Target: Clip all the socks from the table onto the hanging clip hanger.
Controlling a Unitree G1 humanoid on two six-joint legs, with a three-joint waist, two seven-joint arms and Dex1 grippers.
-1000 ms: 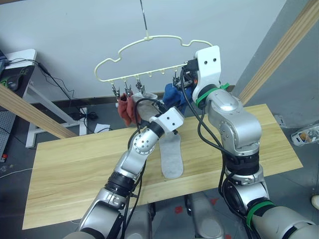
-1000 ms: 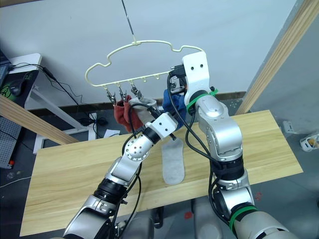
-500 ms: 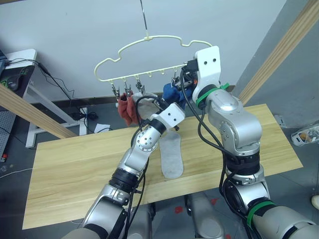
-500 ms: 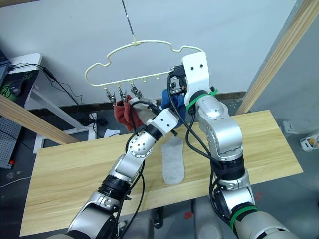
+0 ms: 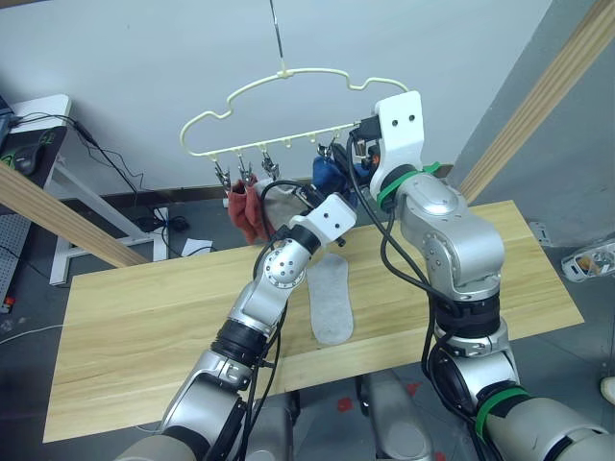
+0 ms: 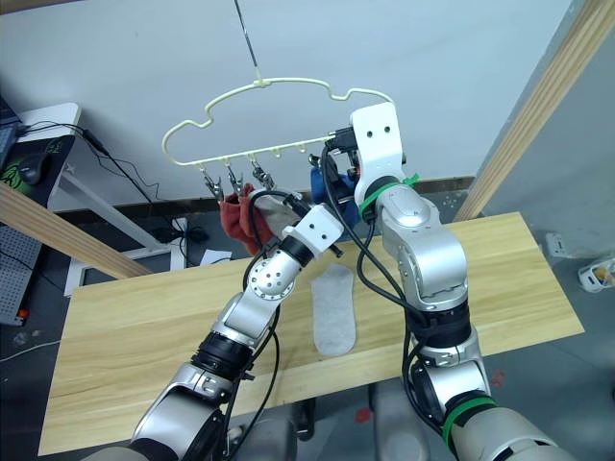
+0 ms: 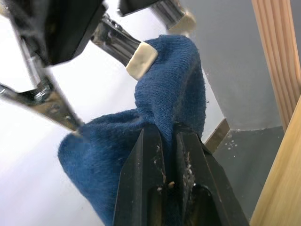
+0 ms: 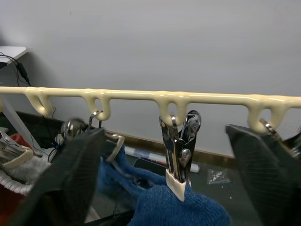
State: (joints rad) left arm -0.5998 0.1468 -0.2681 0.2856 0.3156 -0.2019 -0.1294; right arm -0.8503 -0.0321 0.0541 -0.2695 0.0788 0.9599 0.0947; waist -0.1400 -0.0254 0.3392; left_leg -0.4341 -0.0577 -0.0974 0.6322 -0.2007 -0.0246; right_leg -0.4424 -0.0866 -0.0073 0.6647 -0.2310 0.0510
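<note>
**Blue sock at the clips**

We see our left gripper [image 7: 165, 155] pinching a knit blue sock [image 7: 171, 89] up under the pale wire clip hanger [image 5: 288, 73]. Our right gripper [image 8: 164, 188] spreads wide around a silver clip [image 8: 178, 150]. One grey sock [image 5: 330, 300] lies flat on the plank table [image 5: 144, 307].

- I can read no text, label, brand, number or sign in any view.
</note>
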